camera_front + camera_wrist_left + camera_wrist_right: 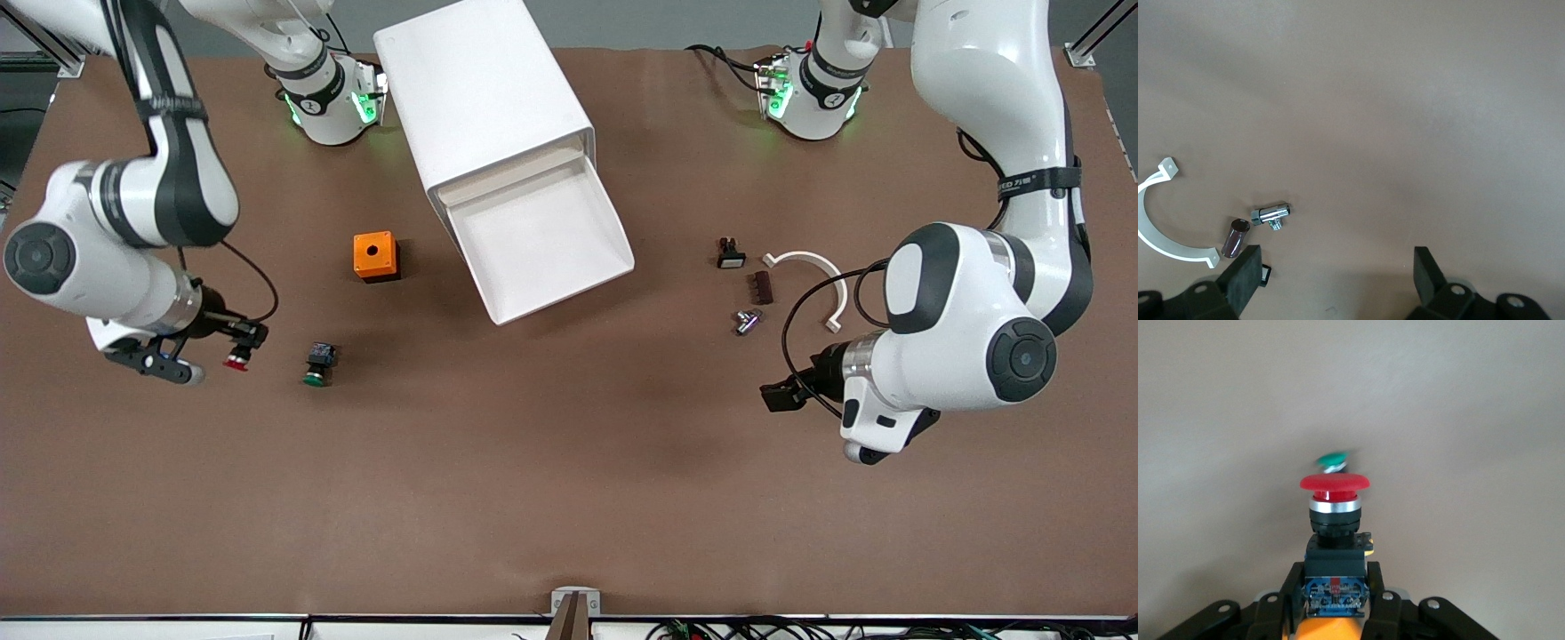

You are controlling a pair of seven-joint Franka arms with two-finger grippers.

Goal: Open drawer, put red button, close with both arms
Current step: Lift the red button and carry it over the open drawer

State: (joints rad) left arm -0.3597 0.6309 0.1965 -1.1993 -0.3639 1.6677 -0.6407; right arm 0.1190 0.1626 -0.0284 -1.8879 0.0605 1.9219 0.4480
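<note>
A: The wide shallow white plastic drawer (542, 244) stands pulled out of the white boxy cabinet (480, 98), so the opening step looks done. The work in hand is carrying the button.

B: Agreed. The right arm's black two-finger gripper (238, 342) has its fingers clamped on the black body of the small push-button with the round red cap (1334, 520). In the right wrist view the cap points away from the fingers, body pinched between them.

A: Where does it sit?

B: Raised over bare brown table (569, 498) toward the right arm's end, with the green-capped twin button (318, 364) lying on the table just beside. The orange box with a hole (375, 256) rests between that spot and the drawer.

A: And the left arm?

B: Waiting. The left arm's black gripper (1331, 277) hovers over the table with fingers spread wide, holding nothing, near the white curved clip (809, 276) and the small metal fitting (747, 322).

A: Next move, I judge: swing the red button across, past the orange box, over the tray, then let go inside its walls.
</note>
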